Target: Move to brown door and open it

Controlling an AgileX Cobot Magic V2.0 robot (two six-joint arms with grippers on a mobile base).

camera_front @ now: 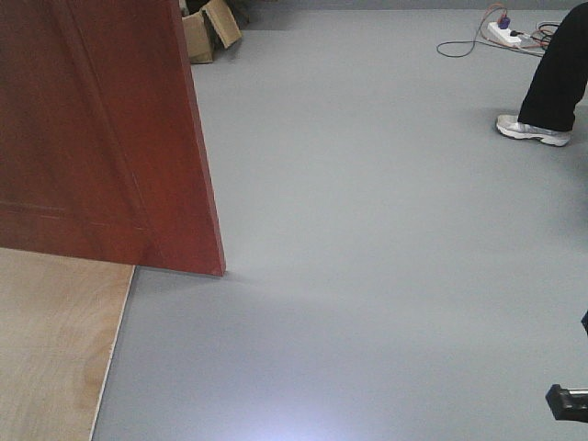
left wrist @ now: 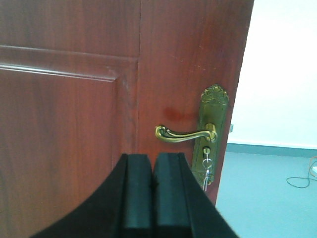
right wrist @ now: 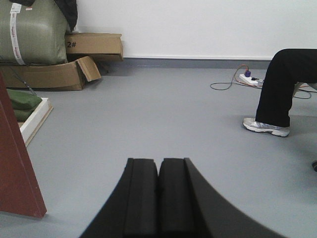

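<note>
The brown door stands at the left of the front view, its lower corner resting above the grey floor. The left wrist view faces the door close up, with the brass handle and hanging keys near its right edge. My left gripper is shut with nothing in it, just below and left of the handle, apart from it. My right gripper is shut and empty, pointing over open floor. The door's edge shows at the left of the right wrist view.
A pale plywood board lies under the door at bottom left. Cardboard boxes and a green sack stand against the far wall. A person's leg and white shoe are at the right, near a power strip with cables.
</note>
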